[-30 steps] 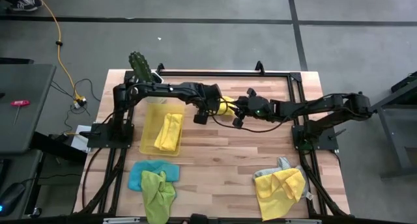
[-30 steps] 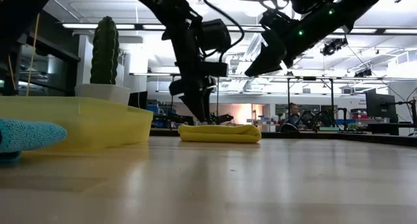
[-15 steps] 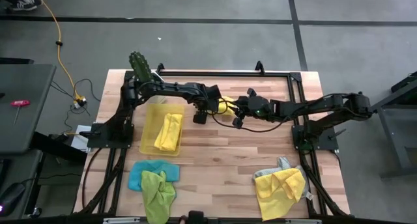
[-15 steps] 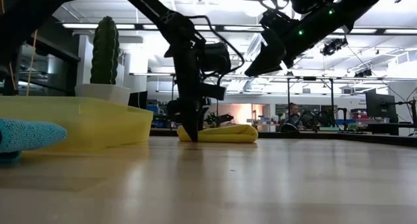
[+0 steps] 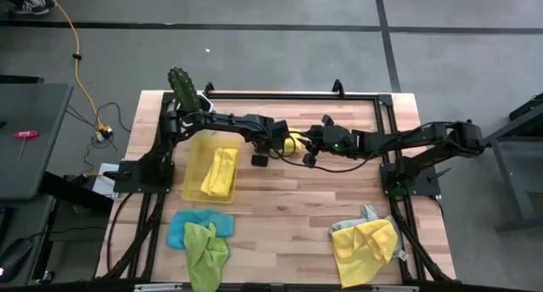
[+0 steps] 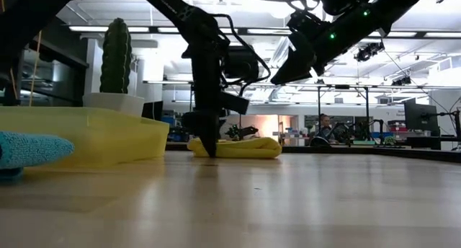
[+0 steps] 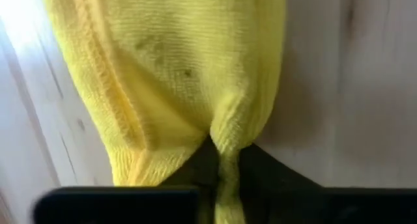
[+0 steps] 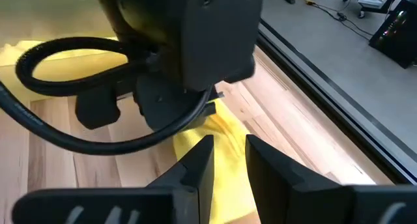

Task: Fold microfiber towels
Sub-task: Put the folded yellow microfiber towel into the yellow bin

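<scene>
The left gripper (image 7: 225, 168) has just snapped from spread wide to pinching the near edge of the folded yellow towel (image 7: 176, 74), which lies just beside the yellow tray (image 5: 193, 169), toward table centre. The right gripper (image 8: 225, 162) hangs above that same towel, its fingers a narrow gap apart and holding nothing. That fresh grip suggests the folded towel is ready to go into the tray.

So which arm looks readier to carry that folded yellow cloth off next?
The left gripper, probably: its jaws are pinched on the folded yellow towel. The right gripper hangs above the table, holding nothing.
</scene>
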`<state>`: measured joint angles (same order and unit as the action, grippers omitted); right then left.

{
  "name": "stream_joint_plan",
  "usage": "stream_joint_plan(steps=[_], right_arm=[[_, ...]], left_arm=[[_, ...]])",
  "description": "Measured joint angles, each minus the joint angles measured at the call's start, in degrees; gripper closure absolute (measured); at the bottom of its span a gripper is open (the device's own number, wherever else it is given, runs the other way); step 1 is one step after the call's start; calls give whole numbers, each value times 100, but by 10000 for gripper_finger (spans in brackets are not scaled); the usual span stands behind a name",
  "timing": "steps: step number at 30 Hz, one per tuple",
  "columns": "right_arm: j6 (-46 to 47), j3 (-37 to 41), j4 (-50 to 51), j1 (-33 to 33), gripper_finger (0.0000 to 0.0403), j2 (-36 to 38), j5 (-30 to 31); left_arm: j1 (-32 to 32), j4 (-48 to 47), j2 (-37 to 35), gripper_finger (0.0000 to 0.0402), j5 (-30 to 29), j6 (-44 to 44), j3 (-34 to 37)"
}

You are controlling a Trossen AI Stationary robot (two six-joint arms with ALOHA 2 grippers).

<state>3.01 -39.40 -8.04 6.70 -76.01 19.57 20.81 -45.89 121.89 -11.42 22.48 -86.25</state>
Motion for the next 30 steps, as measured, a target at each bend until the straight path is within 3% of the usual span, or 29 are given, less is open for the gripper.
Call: stream_joint_plan(steps=[6, 13, 17, 25, 30], right_arm=[[2, 0, -22, 0, 324, 0, 0], [2, 0, -37, 0, 324, 0, 0], [17, 0, -38, 0, 324, 0, 0], [155, 0, -36, 0, 324, 0, -47], [155, 0, -36, 0, 324, 0, -46]], left_arm=[[-115, -1022, -435, 394, 52, -499, -473], [84, -1723, -1915, 398, -33, -1046, -1090], [45, -2305, -2833, 399, -293, -1514, -1108], [-267, -3771, -4208, 400, -1414, -3158, -583], [-483, -4453, -4842, 401, -1633, -4285, 106]])
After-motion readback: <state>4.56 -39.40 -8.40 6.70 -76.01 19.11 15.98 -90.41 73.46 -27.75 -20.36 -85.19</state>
